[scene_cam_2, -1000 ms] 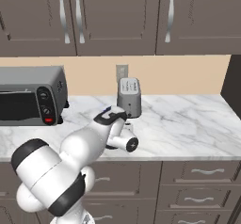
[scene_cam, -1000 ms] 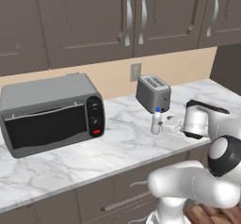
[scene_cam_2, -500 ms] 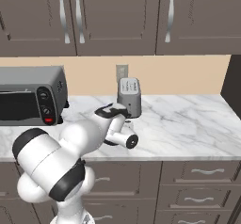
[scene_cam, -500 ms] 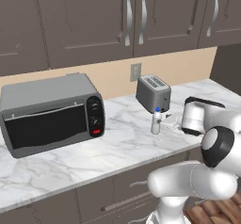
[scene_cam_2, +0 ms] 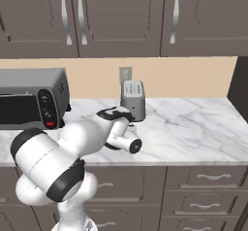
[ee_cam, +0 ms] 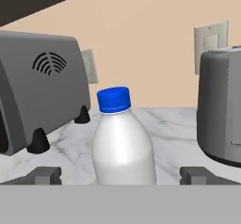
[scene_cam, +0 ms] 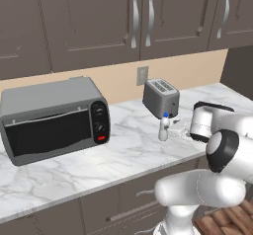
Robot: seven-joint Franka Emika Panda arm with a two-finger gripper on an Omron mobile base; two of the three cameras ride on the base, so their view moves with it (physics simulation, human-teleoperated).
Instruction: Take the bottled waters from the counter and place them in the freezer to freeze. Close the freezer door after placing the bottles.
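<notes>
a whitish plastic bottle with a ribbed blue cap stands upright at the centre of the hand view, smooth and rounded at the shoulder, slimming to a narrow neck. the gripper is spread wide, its two blocky dark fingertips low at either side of the bottle, apart from its wall, grasping nothing. in the left base view the same bottle sits right of centre on the counter, a glossy white marble slab with grey veins, just in front of the toaster, a boxy brushed-grey shape with two slots on top. the arm's white, rounded wrist lies level beside it at the right. a toaster oven fills the left, matte grey with a dark glass door and round knobs; in the hand view its side shows a fan-shaped vent and stubby black feet. a pale wall outlet sits on the tan backsplash, under flat brown cabinets with curved silver handles.
</notes>
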